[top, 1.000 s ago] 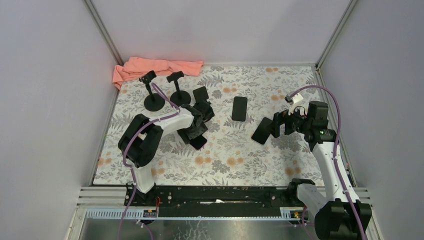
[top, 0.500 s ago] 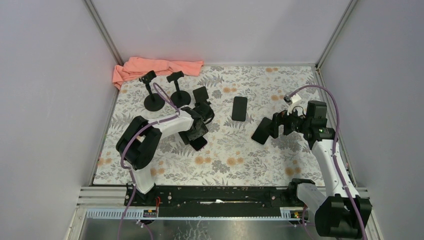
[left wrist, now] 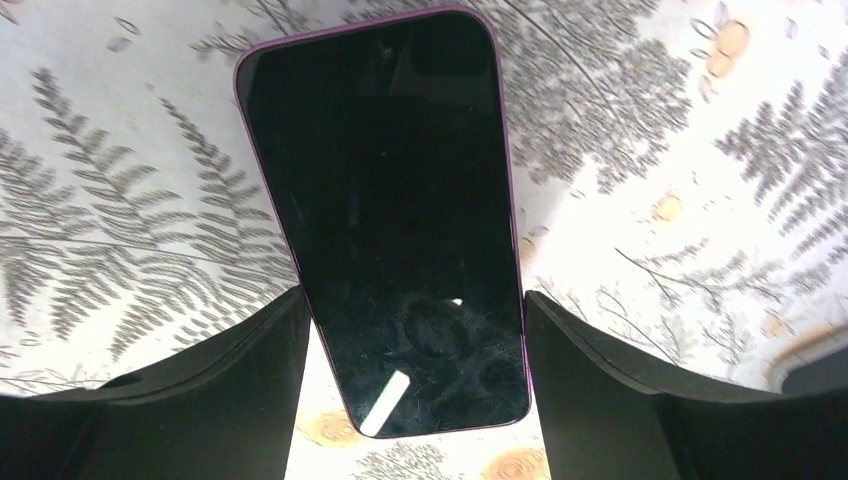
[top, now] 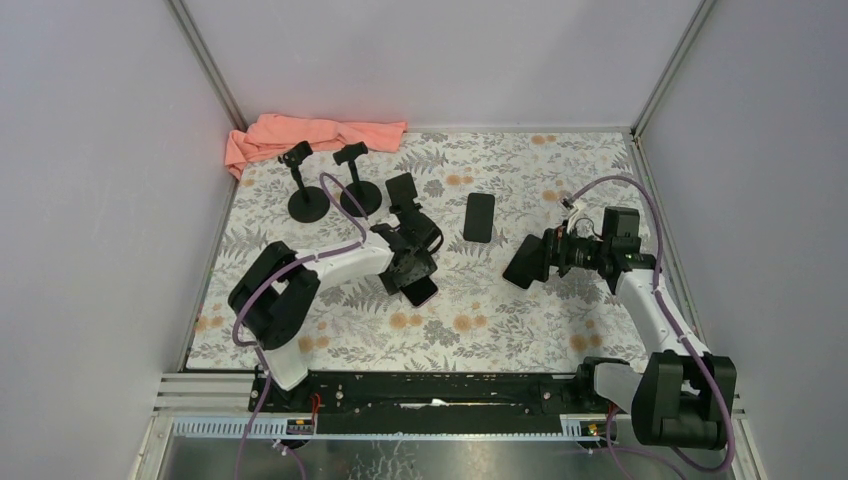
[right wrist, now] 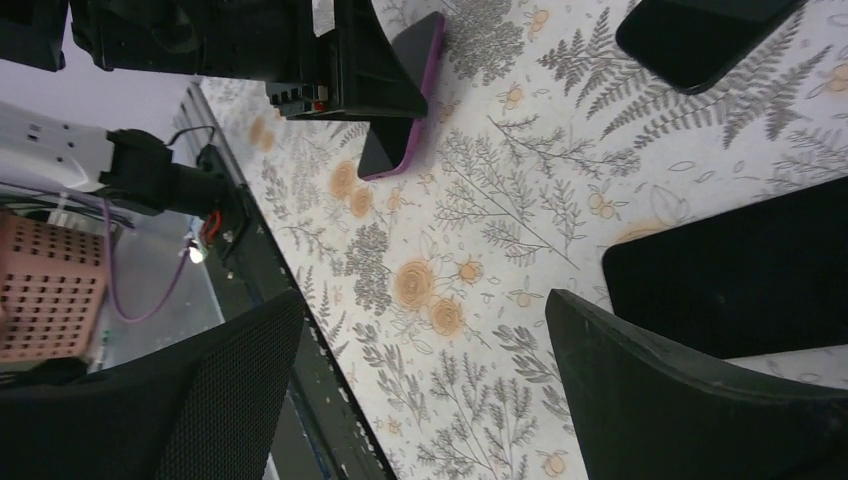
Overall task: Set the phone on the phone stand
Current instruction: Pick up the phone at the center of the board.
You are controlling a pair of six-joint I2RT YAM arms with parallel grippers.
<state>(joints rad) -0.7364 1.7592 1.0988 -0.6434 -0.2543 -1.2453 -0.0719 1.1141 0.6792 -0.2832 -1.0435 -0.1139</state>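
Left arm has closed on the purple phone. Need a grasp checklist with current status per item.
1. Purple phone sits between the left gripper fingers: ok, one finger on each side.
2. Left gripper closed on the phone: ok.
3. Phone held up off the floral mat, screen up: ok.
4. Fingers low enough to catch the phone's edges: ok.
5. Outer phone stand and inner phone stand upright, cradles empty: ok.
6. Right gripper out of the way: ok. It is open, holds nothing and is off to the right by a black phone.
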